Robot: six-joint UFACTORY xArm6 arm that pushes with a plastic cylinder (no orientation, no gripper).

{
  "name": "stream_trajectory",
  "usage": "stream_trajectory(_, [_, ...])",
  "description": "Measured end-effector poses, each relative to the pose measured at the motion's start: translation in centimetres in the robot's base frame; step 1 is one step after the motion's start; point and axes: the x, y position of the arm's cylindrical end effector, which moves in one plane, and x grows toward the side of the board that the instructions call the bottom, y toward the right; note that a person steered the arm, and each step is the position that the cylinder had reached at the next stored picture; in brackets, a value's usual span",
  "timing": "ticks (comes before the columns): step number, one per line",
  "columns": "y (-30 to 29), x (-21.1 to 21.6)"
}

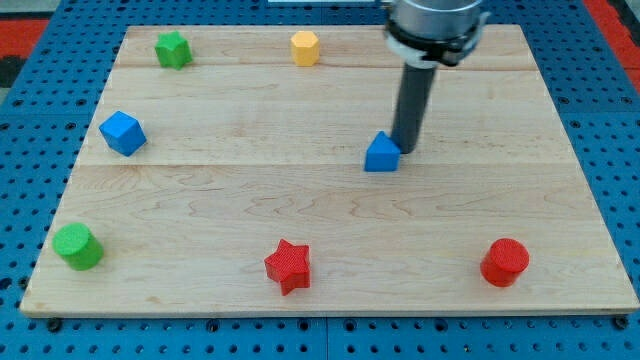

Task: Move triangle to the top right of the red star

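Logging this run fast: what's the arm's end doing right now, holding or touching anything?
My tip: a plain rod with no jaws, holding nothing; it sits against the upper right side of the blue triangle, which lies above and right of the red star.

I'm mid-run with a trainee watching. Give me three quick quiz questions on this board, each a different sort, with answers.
1. True or false: my tip is beside the blue triangle, at its upper right edge.
2. Multiple choice: which block lies nearest the view's bottom left corner? A) the green cylinder B) the red cylinder C) the yellow block
3. Fill in: the blue triangle sits above and to the view's ____ of the red star.

Key: 1 true; 2 A; 3 right
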Motion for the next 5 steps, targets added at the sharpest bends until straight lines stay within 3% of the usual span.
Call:
stream_trajectory(1, [-2.3, 0.0])
stream_trajectory(4, [-1.9, 0.5])
stream_trajectory(5, [-2.2, 4.9])
